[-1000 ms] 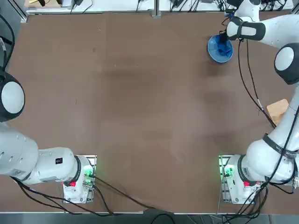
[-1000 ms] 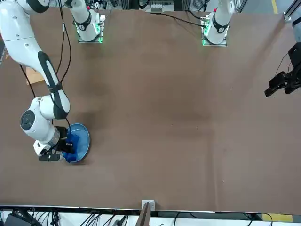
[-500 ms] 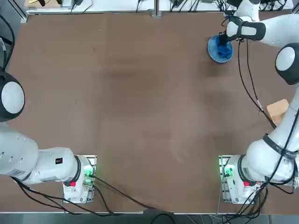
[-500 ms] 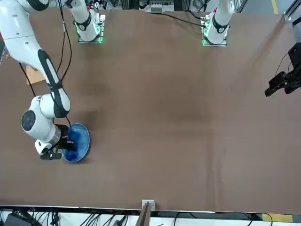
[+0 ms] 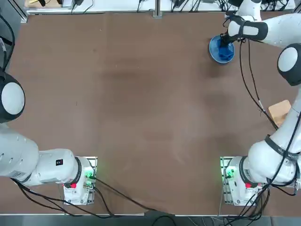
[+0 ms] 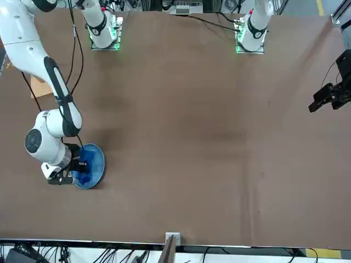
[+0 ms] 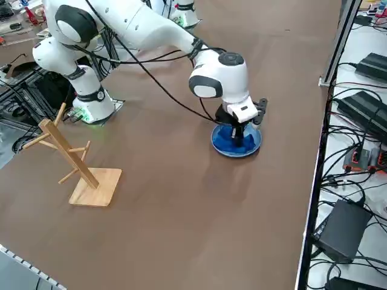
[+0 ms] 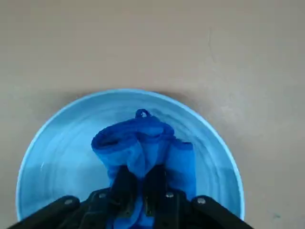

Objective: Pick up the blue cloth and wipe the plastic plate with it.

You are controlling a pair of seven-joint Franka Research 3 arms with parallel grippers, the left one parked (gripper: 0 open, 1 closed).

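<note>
The right arm reaches out to the far right corner of its workspace, its wrist bent straight down, and the right gripper points downward with its two dark fingers drawn close together, pinched onto the blue cloth.

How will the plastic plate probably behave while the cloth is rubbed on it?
The plastic plate looks thin and light and lies loose on the smooth table, so it may slide. The right gripper pinches the bunched blue cloth, which probably just folds.
</note>
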